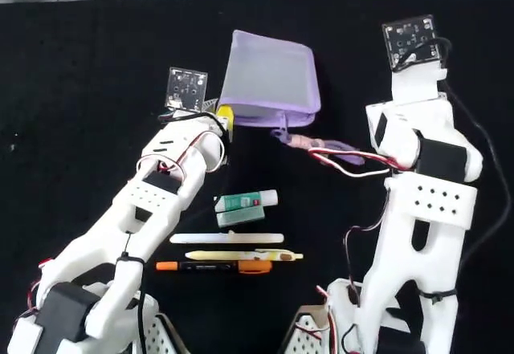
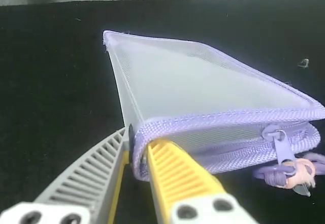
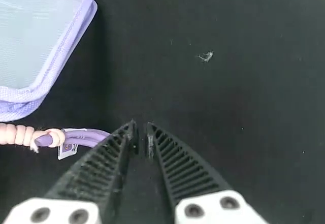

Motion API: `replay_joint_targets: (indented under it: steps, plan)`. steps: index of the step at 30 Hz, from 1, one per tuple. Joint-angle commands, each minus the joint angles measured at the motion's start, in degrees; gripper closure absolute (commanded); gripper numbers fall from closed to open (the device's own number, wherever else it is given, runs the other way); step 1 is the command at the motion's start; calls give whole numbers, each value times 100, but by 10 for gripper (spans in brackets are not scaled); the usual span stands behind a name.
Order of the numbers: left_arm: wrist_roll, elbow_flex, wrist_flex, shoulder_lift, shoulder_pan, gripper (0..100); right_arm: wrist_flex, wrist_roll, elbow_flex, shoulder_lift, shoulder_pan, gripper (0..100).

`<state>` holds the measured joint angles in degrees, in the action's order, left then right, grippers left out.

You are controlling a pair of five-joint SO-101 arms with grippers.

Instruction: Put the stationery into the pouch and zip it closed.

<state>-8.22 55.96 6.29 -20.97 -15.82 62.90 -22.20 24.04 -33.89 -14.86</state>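
Black cloth is covering the worktop (image 1: 80, 65), and at its far side a lilac mesh pouch (image 1: 269, 77) (image 2: 203, 82) (image 3: 35, 31) with a purple woven rim is resting on its far end with its zipped edge held up. The left hand (image 1: 221, 117) (image 2: 138, 145) is pinching one corner of that rim between its grey and yellow fingers. The right hand (image 3: 140, 131) is hovering high over the cloth just beside the purple zip pull (image 1: 309, 141) (image 2: 292, 170) (image 3: 20, 135) with its pink beaded charm. Its black fingers are drawn almost together with only a sliver of gap, and I am seeing nothing caught between them. None of the stationery is in the pouch yet. It is all lying between the two arms: a green-and-white tube (image 1: 245, 201), a white stick (image 1: 225, 238), a cream pen (image 1: 241, 254) and an orange-and-black marker (image 1: 213, 266), stacked in close rows nearer the arm bases. To my eye the weak spot is that single corner pinch. The mesh is thin and floppy, so a tug from the other side could be pulling it free or folding the mouth flat. The charm's strap is trailing right by the right fingertips, so it may be snagging and dragging the pouch sideways. The pens are lying so close together that reaching for one could be rolling its neighbours away.
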Motion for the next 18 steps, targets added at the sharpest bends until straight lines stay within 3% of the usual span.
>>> replay_joint_targets:
  steps: [1, 7, 14, 18]
  plan:
    - [0, -57, 79, -88, -57, 973, 44, 9, -92, -224, 149, 948]
    - [0, -198, -79, -88, -154, 973, 114, 0, 620, -268, 905, 749]
    - [-624, -1376, -2004, -88, -48, 973, -167, -642, 1411, -268, 1785, 741]
    - [-677, -1684, -2444, -88, -13, 973, -281, -686, 1701, -268, 2136, 741]
